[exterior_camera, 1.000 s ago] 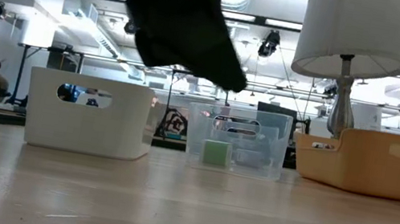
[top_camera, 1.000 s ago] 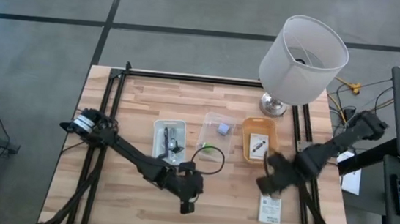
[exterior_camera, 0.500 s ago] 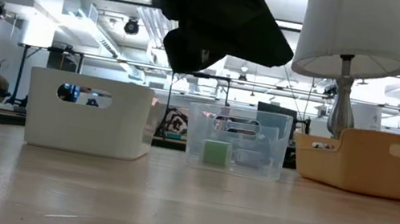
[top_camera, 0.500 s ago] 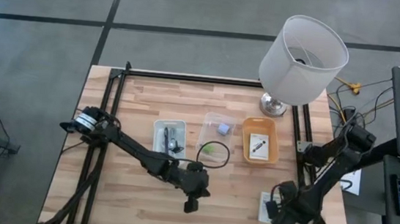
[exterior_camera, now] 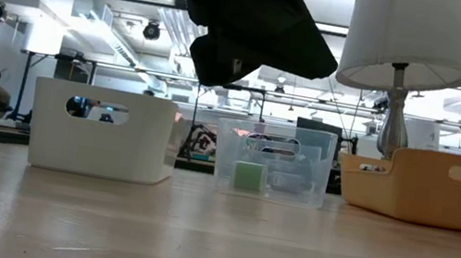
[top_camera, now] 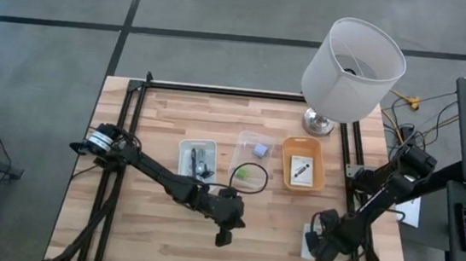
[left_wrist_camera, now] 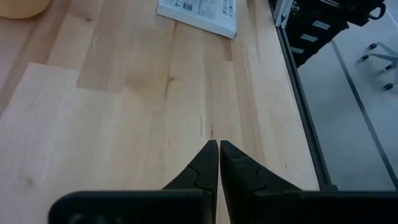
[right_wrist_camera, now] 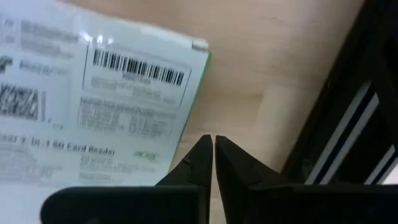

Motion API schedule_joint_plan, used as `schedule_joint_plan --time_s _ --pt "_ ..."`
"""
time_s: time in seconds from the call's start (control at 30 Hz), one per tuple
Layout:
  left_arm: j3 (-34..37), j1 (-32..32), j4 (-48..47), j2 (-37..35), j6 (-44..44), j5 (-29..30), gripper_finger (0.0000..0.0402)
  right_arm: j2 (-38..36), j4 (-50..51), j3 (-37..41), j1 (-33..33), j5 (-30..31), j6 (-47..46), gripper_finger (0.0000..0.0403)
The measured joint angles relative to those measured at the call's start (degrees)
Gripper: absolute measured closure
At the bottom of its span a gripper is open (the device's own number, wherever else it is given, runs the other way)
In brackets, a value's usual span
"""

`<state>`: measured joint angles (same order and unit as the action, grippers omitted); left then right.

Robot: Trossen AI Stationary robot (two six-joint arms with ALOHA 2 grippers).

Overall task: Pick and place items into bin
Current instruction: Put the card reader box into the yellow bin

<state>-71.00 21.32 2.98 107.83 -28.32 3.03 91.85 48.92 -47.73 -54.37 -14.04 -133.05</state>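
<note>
A flat white packet (right_wrist_camera: 93, 106) with black print and a barcode lies on the table near its front right corner (top_camera: 313, 238). My right gripper (right_wrist_camera: 213, 142) is shut, and its tips point down beside the packet's edge (top_camera: 321, 249). My left gripper (left_wrist_camera: 218, 146) is shut over bare wood at the table's front centre (top_camera: 223, 235); the packet (left_wrist_camera: 200, 12) lies ahead of it. Another packet (top_camera: 300, 169) lies in the orange bin (top_camera: 285, 163). A lavender-blue block (top_camera: 260, 150) and a green piece (exterior_camera: 248, 176) sit in the clear bin (top_camera: 246, 138). My right gripper's shut fingertips stand at the packet's long edge, below its barcode corner (right_wrist_camera: 186, 118), coming from above. The packet lies flat on the table. I cannot tell whether the fingers touch it.
A white bin (top_camera: 184, 153) holds dark tools. A thin black cable (top_camera: 246, 176) loops in front of the clear bin. A lamp (top_camera: 352, 67) stands at the back right. Black frame rails (top_camera: 355, 194) run along the table's sides. Bare wood lies along the front left.
My right gripper has swung from beside the orange bin toward the table's near edge and come down at the white packet. My left arm has shifted a little toward the right. The packet has stayed where it was.
</note>
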Motion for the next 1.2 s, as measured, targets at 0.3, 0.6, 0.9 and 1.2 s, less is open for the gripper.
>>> schedule_joint_plan --time_s 0.3,0.6,0.9,1.2 --pt "0.00 0.04 -0.01 -0.09 0.00 -0.01 0.0402 -0.12 -11.16 0.72 3.08 8.12 5.83 0.0394" --pt "0.07 0.39 -7.45 -0.15 -1.21 -0.60 0.0402 -1.47 -10.34 -1.28 4.67 22.03 4.50 0.0394" --pt "5.98 6.19 -18.15 -2.59 -1.95 -2.47 0.0402 0.08 -14.37 -5.25 6.87 23.43 17.43 0.0352" --pt "3.15 6.57 -18.28 -5.22 6.02 4.57 0.0402 6.51 -10.72 -11.26 11.52 23.21 34.00 0.0235"
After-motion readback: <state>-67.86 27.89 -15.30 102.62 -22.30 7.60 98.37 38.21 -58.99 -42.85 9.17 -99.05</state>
